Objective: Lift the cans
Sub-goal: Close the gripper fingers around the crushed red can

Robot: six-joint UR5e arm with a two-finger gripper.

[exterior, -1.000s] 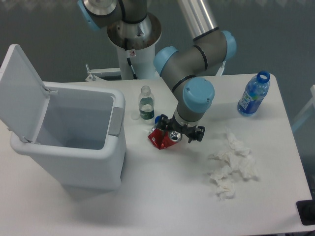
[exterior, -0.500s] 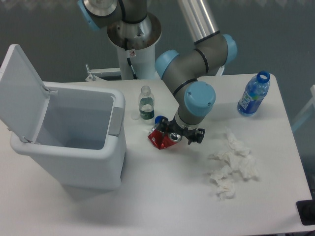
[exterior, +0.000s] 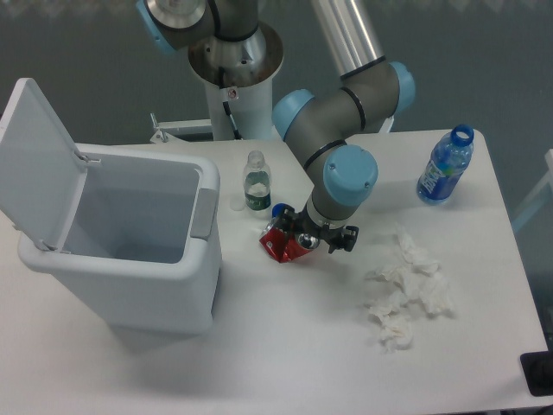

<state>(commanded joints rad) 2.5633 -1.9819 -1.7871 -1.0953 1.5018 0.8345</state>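
The crushed red can [exterior: 278,244] lies on the white table just right of the bin, its silver top facing right. My gripper [exterior: 304,240] hangs straight down over the can's right end, at table height. The fingers are open, not closed around the can.
A white bin [exterior: 130,246] with its lid up stands at the left. A small clear green-labelled bottle [exterior: 256,181] stands behind the can. A blue water bottle [exterior: 446,165] stands at the far right. Crumpled white tissues [exterior: 406,290] lie to the right of the gripper.
The arm's wrist sank slightly and stayed over the can. The can has stayed in place.
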